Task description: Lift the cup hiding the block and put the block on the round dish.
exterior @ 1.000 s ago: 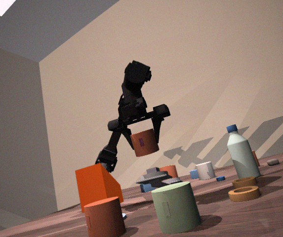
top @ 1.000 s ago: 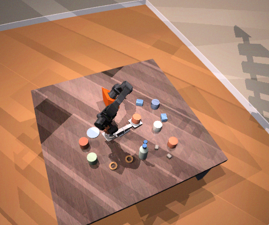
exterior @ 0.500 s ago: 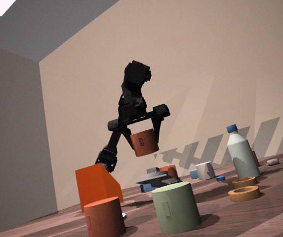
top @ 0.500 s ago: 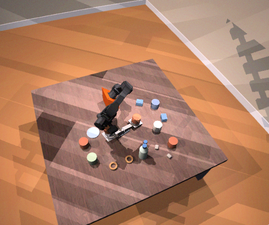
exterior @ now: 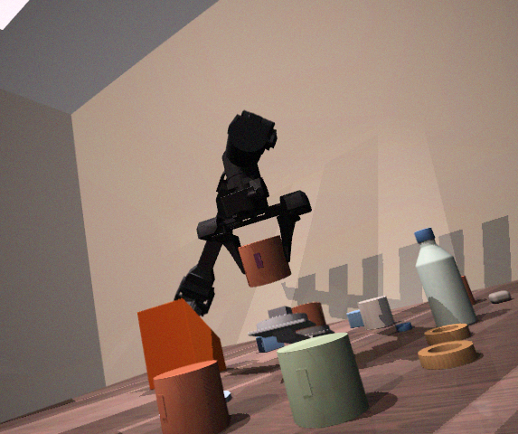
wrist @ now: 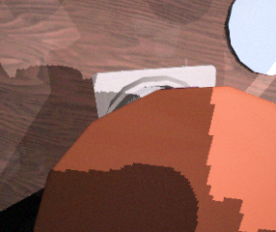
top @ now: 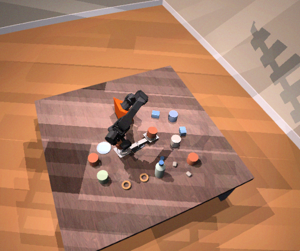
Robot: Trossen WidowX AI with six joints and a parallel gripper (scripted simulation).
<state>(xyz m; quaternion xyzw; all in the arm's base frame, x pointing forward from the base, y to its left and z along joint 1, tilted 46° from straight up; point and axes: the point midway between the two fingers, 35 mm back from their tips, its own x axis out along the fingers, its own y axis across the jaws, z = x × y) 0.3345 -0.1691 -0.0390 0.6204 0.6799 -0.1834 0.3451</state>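
My gripper (top: pixel 118 141) (exterior: pixel 263 252) is shut on an orange-brown cup (top: pixel 119 144) (exterior: pixel 264 262) (wrist: pixel 177 188) and holds it in the air above the near end of the balance (top: pixel 138 145). In the wrist view the cup fills the lower half. Behind it shows the balance's white end pad (wrist: pixel 196 77), with a grey thing (exterior: pixel 279 311) on it, mostly hidden. The other cup (top: pixel 152 132) (exterior: pixel 314 311) stands on the far end of the balance. The pale round dish (top: pixel 103 147) (wrist: pixel 263 26) lies flat just beside the near end pad.
An orange wedge (top: pixel 119 108) (exterior: pixel 174 334) stands by the arm's base. Around the balance stand orange cylinders (top: pixel 92 158) (top: pixel 192 158), a green cylinder (top: pixel 102 176) (exterior: pixel 319 378), a bottle (top: pixel 159 168) (exterior: pixel 443 285), two wooden rings (top: pixel 126 184) (top: pixel 144 177), blue cubes and a white cylinder (top: pixel 175 140).
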